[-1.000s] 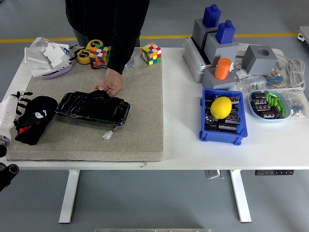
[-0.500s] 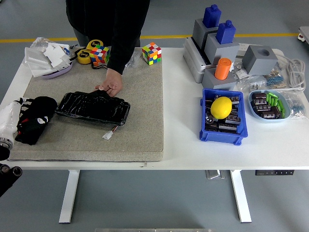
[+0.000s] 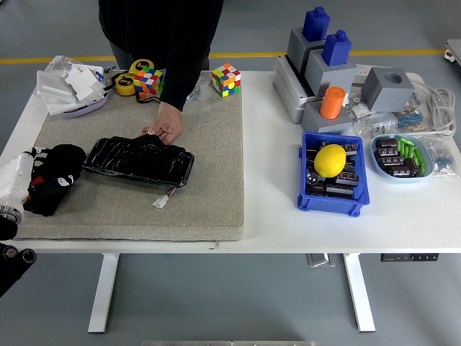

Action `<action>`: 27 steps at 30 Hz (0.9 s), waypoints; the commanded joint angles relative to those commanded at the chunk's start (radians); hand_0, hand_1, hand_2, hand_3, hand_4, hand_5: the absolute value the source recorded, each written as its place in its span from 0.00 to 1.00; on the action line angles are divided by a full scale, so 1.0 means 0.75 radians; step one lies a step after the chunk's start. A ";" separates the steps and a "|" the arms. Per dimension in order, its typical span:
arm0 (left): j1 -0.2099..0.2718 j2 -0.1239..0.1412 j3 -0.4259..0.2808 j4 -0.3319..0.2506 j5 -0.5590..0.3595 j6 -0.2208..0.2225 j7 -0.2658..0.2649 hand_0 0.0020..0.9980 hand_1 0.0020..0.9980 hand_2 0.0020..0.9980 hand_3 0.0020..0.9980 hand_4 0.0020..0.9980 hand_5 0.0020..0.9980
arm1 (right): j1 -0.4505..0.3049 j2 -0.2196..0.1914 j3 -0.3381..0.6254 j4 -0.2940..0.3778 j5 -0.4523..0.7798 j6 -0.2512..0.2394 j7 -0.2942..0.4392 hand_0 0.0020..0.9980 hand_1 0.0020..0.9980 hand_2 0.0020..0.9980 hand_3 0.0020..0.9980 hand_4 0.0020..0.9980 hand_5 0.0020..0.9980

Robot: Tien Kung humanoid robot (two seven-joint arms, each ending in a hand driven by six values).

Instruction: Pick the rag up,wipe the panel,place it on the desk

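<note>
Left robot hand (image 3: 34, 175) at far-left edge of the surface (image 3: 274, 216), black fingers curled into and clamped on the black rag (image 3: 56, 176). White forearm coming in from left edge, just left of the rag. Right robot hand not in view.

Rag bunched in a dark lump, red and white patches showing, resting on the left end of the grey mat (image 3: 209, 166); appears to touch the mat, lift not evident. Sits directly at the robot hand, bulk spilling right and slightly far of the fingers.

Key relation: black panel (image 3: 138, 160) lies just right of the rag, left tip almost touching it or overlapping; cannot tell contact. Long axis runs left-right, tilted slightly, right end nearer. So wipe stroke likely a rightward sweep along that axis from the left robot hand, the only arm near.

Small white connector (image 3: 160, 202) on a wire trailing off the panel's near-right corner; possible snag.

Person's hand (image 3: 166, 124) at the panel's far edge, fingertips pressing on it, apparently steadying it. Sweep needs to stay clear of that hand.

Further right, well apart: blue bin (image 3: 328, 198) with yellow ball (image 3: 330, 160). Irrelevant to move.
</note>
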 joint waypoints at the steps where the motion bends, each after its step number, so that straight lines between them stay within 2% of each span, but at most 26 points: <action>1: -0.001 0.000 0.004 0.000 0.000 0.003 0.000 0.37 0.55 0.63 0.75 0.95 0.36 | 0.000 0.000 0.001 0.000 -0.001 0.000 0.000 0.73 0.66 0.68 0.63 1.00 0.60; 6: 0.003 -0.007 -0.007 -0.003 0.000 0.024 -0.006 0.37 0.55 0.63 0.75 0.95 0.36 | -0.001 0.000 0.015 0.009 -0.013 -0.004 0.004 0.73 0.66 0.68 0.63 1.00 0.60; 7: 0.003 -0.008 -0.009 -0.004 0.004 0.027 -0.004 0.31 0.42 0.54 0.68 0.91 0.24 | -0.001 0.000 0.016 0.010 -0.015 -0.004 0.004 0.73 0.66 0.68 0.63 1.00 0.61; 12: 0.004 -0.006 -0.007 -0.008 0.000 0.041 -0.006 0.31 0.42 0.54 0.68 0.91 0.24 | -0.001 0.000 0.018 0.010 -0.015 -0.007 0.004 0.73 0.66 0.68 0.63 1.00 0.61; 13: 0.003 -0.007 -0.007 -0.007 0.003 0.043 -0.007 0.28 0.39 0.52 0.62 0.88 0.15 | -0.001 0.000 0.017 0.009 -0.015 -0.006 0.004 0.73 0.66 0.68 0.63 1.00 0.61; 18: 0.004 -0.011 -0.007 -0.012 0.006 0.049 -0.004 0.28 0.39 0.52 0.62 0.88 0.15 | -0.001 -0.001 0.018 0.008 -0.015 -0.005 0.002 0.73 0.66 0.68 0.63 1.00 0.61; 19: 0.003 -0.012 -0.006 -0.011 0.004 0.051 -0.006 0.25 0.38 0.52 0.58 0.86 0.08 | -0.002 -0.001 0.020 0.008 -0.015 -0.005 0.002 0.73 0.66 0.68 0.63 1.00 0.61; 27: 0.004 -0.016 0.004 -0.005 0.012 0.057 -0.005 0.25 0.37 0.52 0.58 0.86 0.08 | -0.003 -0.002 0.026 0.010 -0.017 -0.008 0.005 0.73 0.66 0.68 0.63 1.00 0.61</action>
